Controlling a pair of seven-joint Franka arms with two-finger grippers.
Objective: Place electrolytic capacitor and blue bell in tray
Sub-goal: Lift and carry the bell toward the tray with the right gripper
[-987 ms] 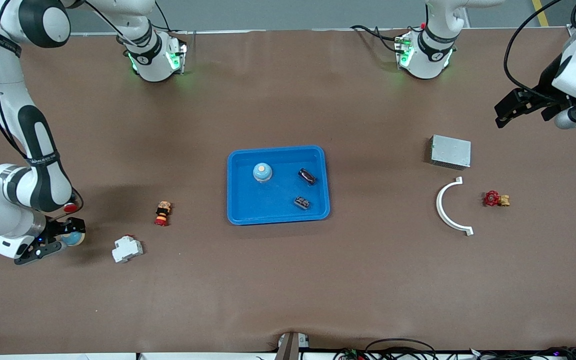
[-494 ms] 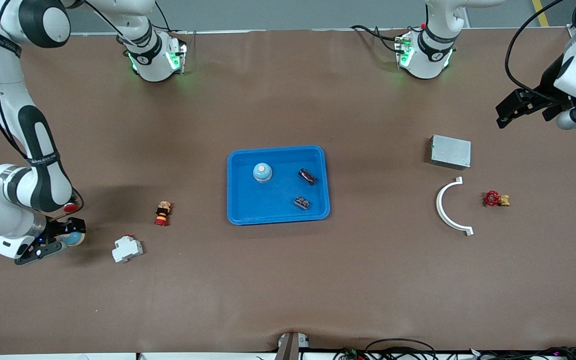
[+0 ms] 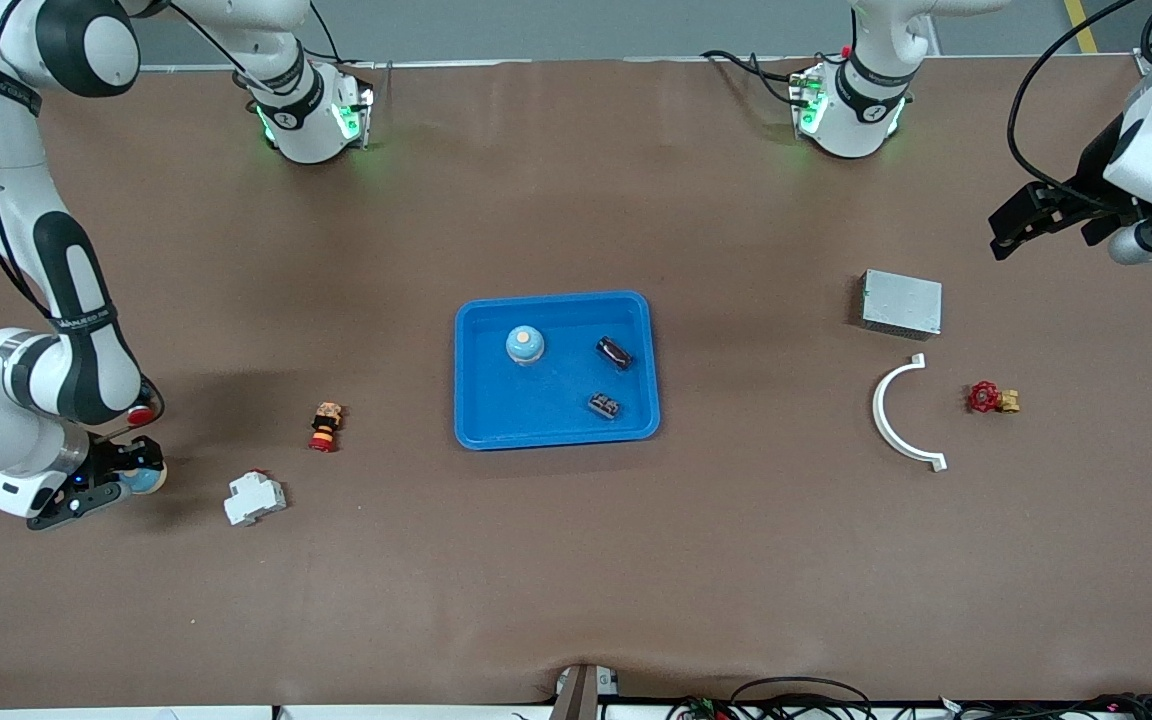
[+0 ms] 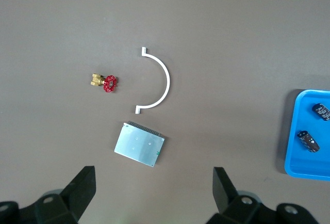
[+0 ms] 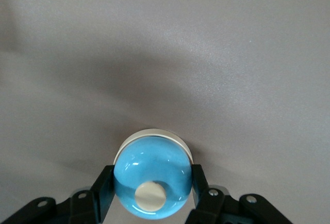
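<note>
Blue bell pinched in right hand at table's end; left hand waits agape.

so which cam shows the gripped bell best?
Right wrist view: the bell sits low in the frame between the right gripper's fingers. Front view shows only a blue sliver. Left wrist view misses it.

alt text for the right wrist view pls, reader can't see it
The right gripper is shut on a blue bell, a glossy blue dome with a cream button on top and a pale base rim, its black fingers pressed against both sides. Around it lies only the plain brown table, with the bell's soft shadow on it.
</note>
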